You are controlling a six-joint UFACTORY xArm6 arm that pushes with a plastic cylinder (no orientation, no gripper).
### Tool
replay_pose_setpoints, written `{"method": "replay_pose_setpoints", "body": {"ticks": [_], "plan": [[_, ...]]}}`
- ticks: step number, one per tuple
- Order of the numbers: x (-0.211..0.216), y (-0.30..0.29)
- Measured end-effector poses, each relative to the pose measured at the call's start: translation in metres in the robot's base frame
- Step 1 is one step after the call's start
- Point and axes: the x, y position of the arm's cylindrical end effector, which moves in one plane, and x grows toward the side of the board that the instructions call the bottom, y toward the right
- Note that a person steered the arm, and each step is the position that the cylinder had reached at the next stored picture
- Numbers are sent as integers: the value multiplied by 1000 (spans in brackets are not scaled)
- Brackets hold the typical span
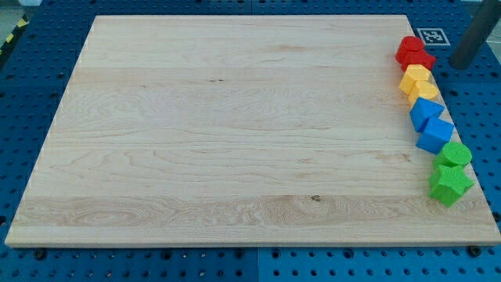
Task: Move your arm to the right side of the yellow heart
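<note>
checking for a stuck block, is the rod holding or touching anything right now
Nothing is held. My tip sits off the board's top right corner, right of the red block and apart from the yellow heart.

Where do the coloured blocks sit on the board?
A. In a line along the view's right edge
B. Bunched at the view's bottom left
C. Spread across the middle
A: red block, yellow block, blue block and green block line the board's right edge.

Pale wooden board (235, 133) on a blue perforated table (31, 78) — evenly lit.
</note>
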Motion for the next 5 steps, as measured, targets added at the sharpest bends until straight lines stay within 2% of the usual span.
{"method": "replay_pose_setpoints", "body": {"ticks": [3, 5], "plan": [[82, 0], [89, -66]]}}
